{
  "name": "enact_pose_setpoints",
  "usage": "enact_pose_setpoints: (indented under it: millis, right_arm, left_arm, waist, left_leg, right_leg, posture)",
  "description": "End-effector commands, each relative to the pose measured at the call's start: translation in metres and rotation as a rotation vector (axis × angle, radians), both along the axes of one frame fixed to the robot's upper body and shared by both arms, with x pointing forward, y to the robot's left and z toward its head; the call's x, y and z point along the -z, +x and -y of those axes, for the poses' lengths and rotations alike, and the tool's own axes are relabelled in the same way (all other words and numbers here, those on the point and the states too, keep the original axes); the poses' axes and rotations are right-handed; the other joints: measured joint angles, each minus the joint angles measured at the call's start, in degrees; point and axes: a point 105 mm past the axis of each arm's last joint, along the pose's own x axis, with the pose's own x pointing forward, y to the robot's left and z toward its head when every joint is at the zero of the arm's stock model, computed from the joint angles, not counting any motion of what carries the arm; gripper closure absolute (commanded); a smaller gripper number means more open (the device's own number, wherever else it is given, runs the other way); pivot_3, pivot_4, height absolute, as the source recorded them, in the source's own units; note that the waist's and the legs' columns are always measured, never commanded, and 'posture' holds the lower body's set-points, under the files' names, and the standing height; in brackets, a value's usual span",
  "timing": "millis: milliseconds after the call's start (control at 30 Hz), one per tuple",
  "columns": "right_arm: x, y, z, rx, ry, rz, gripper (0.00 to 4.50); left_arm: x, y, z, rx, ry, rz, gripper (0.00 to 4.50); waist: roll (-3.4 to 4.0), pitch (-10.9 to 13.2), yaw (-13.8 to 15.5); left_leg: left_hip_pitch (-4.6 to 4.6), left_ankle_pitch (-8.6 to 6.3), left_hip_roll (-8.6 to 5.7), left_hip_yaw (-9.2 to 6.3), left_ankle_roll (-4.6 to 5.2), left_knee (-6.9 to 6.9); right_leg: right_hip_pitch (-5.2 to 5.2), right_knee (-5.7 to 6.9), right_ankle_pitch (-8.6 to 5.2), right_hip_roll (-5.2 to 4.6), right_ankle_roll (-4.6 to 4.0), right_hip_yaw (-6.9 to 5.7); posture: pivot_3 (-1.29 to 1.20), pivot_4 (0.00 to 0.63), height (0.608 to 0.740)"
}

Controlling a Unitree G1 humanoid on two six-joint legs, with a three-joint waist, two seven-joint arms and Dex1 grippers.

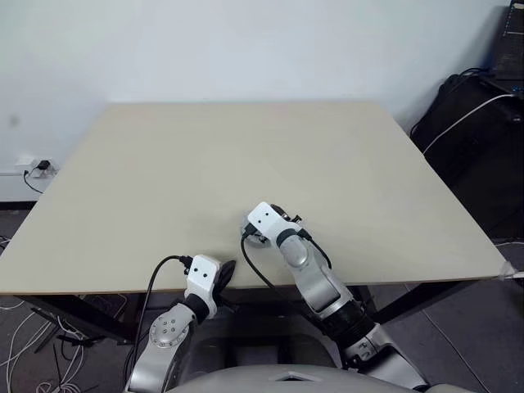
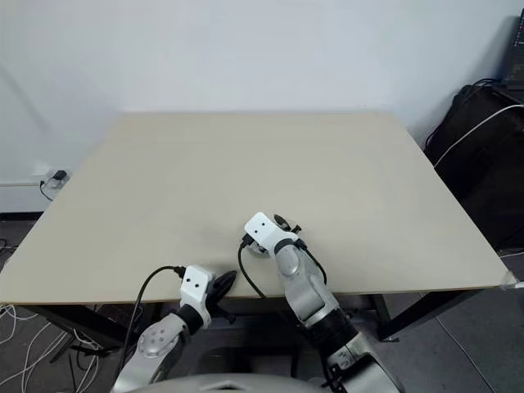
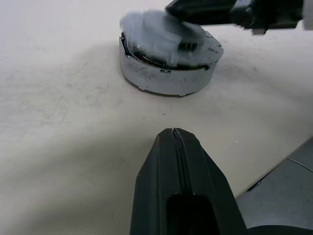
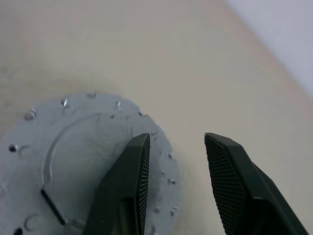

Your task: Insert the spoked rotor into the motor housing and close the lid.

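The motor housing point(image 3: 166, 81), a low silvery round case, sits on the table point(image 1: 246, 147) near its front edge. The lid point(image 4: 73, 161), a grey disc with a raised middle, hangs tilted just over the housing's open top and is blurred in the left wrist view. My right gripper point(image 4: 176, 137) is part open on the lid at its rim, one finger across its face. My left gripper point(image 3: 173, 134) is shut with nothing in it, a short way in front of the housing at the table's front edge point(image 1: 225, 274). The spoked rotor is hidden.
The wide beige table stretches bare behind and to both sides of the housing. Black bags and cables point(image 1: 479, 123) stand off its right side. A wall socket with a plug point(image 1: 37, 168) sits low at the left.
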Motion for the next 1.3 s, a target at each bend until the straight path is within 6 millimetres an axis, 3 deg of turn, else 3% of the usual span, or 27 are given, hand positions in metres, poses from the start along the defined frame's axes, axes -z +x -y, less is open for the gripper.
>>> enact_pose_setpoints:
  millis: [33,200,333,467,633,1300]
  right_arm:
    - [0.003,0.003,-0.007,-0.014,0.016,-0.022,2.58]
    - [0.003,0.002,-0.010,-0.032,0.066,-0.049,2.58]
    - [-0.033,-0.004,-0.030,-0.170,0.300,0.044,2.58]
    - [-0.089,-0.028,-0.046,-0.406,0.608,0.199,2.58]
    - [-0.119,-0.050,-0.044,-0.565,0.779,0.268,2.58]
    - [-0.114,-0.056,-0.048,-0.631,0.775,0.207,2.58]
  left_arm:
    - [-0.014,0.005,-0.001,-0.011,-0.010,0.054,4.50]
    - [-0.015,0.005,-0.003,-0.020,-0.006,0.057,4.50]
    - [-0.015,0.005,-0.003,-0.022,-0.006,0.057,4.50]
    - [-0.015,0.005,-0.003,-0.016,-0.005,0.056,4.50]
    - [-0.014,0.006,-0.001,-0.005,-0.006,0.054,4.50]
    - [-0.015,0.007,0.000,0.007,-0.009,0.055,4.50]
  waist:
    - [-0.03,-0.03,0.00]
    - [-0.08,-0.09,-0.02]
    - [-0.07,-0.06,-0.06]
    - [-0.07,0.02,-0.01]
    - [-0.16,0.00,0.15]
    - [-0.16,-0.01,0.57]
  left_leg:
    - [0.00,0.00,0.00,0.00,-0.01,0.00]
    - [0.06,0.01,0.01,-0.01,-0.03,0.00]
    - [0.05,0.01,0.01,-0.01,-0.03,-0.01]
    - [-0.01,-0.01,0.00,-0.04,0.00,-0.02]
    - [0.05,-0.03,0.00,-0.05,0.04,0.01]
    - [0.04,-0.03,0.00,-0.05,0.04,0.04]
  right_leg:
    - [0.00,0.01,0.00,0.00,0.00,0.00]
    - [0.04,0.02,0.00,0.00,0.00,0.00]
    - [0.03,0.00,0.00,0.00,0.00,0.00]
    - [0.00,-0.02,0.00,0.02,0.00,-0.01]
    - [0.09,-0.04,0.01,0.03,0.02,-0.01]
    - [0.06,-0.01,0.01,-0.02,-0.01,0.00]
  posture:
    - [0.00,0.000,0.740]
    - [0.00,0.000,0.740]
    - [0.00,0.000,0.740]
    - [0.00,0.000,0.740]
    - [0.00,0.000,0.740]
    - [0.00,0.000,0.740]
